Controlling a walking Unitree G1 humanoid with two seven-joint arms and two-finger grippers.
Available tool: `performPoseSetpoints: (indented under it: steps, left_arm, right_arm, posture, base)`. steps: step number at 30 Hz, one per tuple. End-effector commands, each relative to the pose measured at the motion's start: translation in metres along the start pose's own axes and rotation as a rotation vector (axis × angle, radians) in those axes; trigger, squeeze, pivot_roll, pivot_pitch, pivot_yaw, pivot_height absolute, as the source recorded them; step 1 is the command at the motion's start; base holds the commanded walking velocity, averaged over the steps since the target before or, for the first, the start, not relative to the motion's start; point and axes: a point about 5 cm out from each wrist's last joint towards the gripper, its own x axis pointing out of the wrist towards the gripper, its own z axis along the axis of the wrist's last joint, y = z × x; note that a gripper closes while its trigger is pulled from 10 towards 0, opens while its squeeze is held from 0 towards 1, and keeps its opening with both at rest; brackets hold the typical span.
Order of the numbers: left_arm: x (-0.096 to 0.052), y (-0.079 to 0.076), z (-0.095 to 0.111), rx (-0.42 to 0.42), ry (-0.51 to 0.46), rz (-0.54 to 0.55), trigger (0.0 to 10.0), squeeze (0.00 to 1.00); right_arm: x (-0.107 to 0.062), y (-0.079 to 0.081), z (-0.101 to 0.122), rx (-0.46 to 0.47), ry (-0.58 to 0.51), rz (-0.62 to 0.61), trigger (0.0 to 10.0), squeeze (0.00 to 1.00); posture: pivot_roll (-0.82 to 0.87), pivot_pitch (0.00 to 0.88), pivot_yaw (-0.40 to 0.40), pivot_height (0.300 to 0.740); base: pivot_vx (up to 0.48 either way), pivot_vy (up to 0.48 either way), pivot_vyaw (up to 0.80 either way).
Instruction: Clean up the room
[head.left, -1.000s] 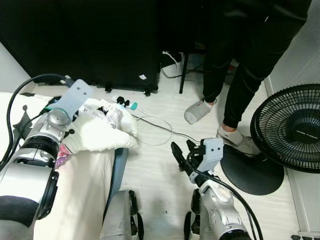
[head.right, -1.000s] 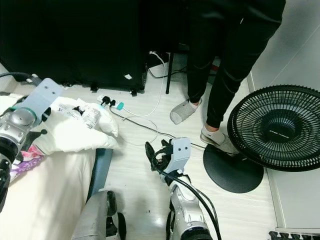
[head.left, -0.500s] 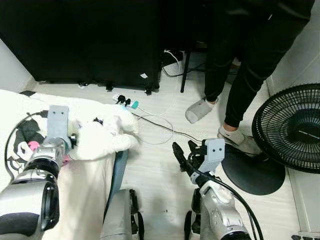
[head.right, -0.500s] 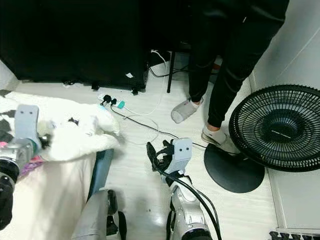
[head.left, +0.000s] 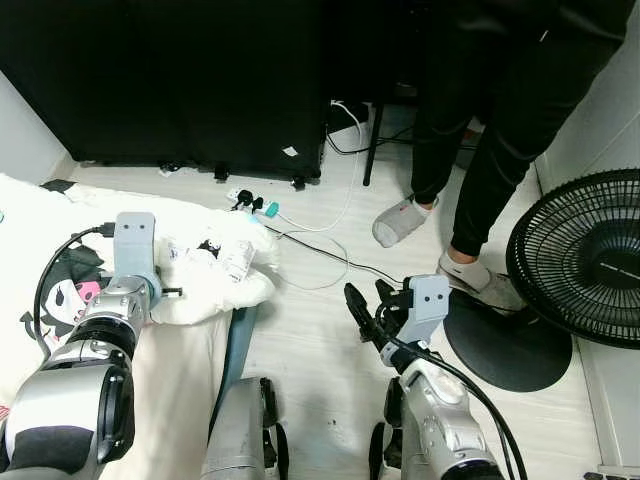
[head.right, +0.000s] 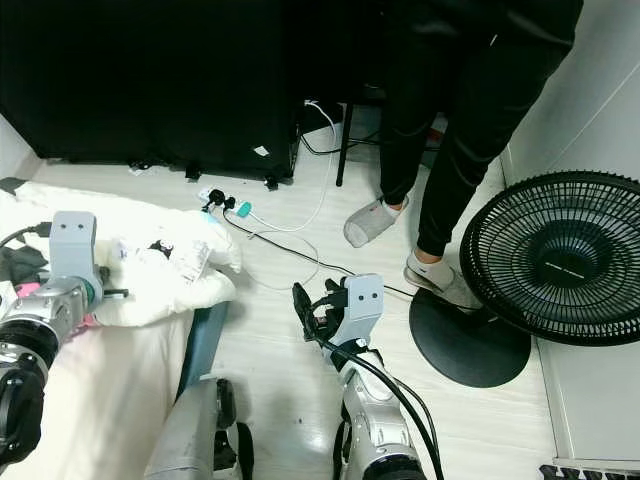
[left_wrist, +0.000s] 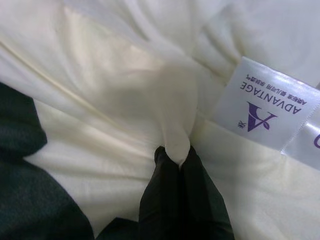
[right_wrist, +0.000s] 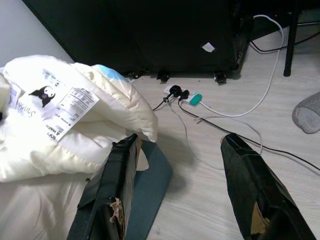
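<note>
A cream-white duvet (head.left: 215, 280) with printed labels lies bunched at the bed's edge, one corner hanging toward the floor. My left gripper (head.left: 172, 292) reaches into it from the bed side. In the left wrist view its fingertips (left_wrist: 176, 152) are shut on a pinched fold of the duvet (left_wrist: 125, 90), beside a white "ADVANTAGE" tag (left_wrist: 270, 107). My right gripper (head.left: 365, 312) hovers over the floor to the right of the bed, open and holding nothing. Its two fingers (right_wrist: 107, 195) frame the duvet corner (right_wrist: 75, 115) and bare floor.
A person in black trousers and grey slippers (head.left: 400, 220) stands at the back right. A black floor fan (head.left: 585, 260) stands on the right. A power strip (head.left: 250, 205) and cables lie on the floor before dark furniture (head.left: 180, 80). The bed's grey side (head.left: 238, 340) runs along the left.
My left arm has come down from a raised pose to hover above the bed, drawing the duvet with it. The duvet's labels now face up. The right arm has stayed put.
</note>
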Motion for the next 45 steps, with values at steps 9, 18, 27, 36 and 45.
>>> performPoseSetpoints:
  steps: [9,18,27,36,45]
  left_arm:
    - [-0.004,0.005,0.024,0.328,-0.147,-0.116,0.0,0.0]
    - [-0.022,0.029,0.031,0.805,-0.162,-0.382,0.0,0.0]
    - [-0.051,0.032,0.003,0.979,-0.104,-0.699,0.0,0.0]
    - [-0.108,0.027,-0.037,1.183,0.004,-1.173,0.0,0.0]
    - [-0.131,0.026,-0.117,1.216,0.234,-1.369,0.0,0.0]
  right_arm:
    - [-0.004,-0.002,-0.006,-0.003,0.032,-0.008,10.0,0.0]
    - [-0.005,-0.004,-0.007,-0.004,0.038,-0.013,10.0,0.0]
    - [-0.004,0.0,-0.01,-0.001,0.047,-0.001,10.0,0.0]
    - [-0.004,-0.001,-0.01,-0.007,0.052,0.005,10.0,0.0]
    - [-0.006,-0.003,-0.012,-0.01,0.059,-0.004,10.0,0.0]
  posture:
    - [0.07,0.221,0.087,0.615]
    - [0.09,0.219,0.087,0.615]
    - [0.1,0.21,0.08,0.615]
    - [0.1,0.206,0.077,0.615]
    - [0.09,0.209,0.077,0.615]
  base:
    - [0.0,0.0,0.0]
    - [0.0,0.0,0.0]
    - [0.0,0.0,0.0]
    - [0.0,0.0,0.0]
    - [0.0,0.0,0.0]
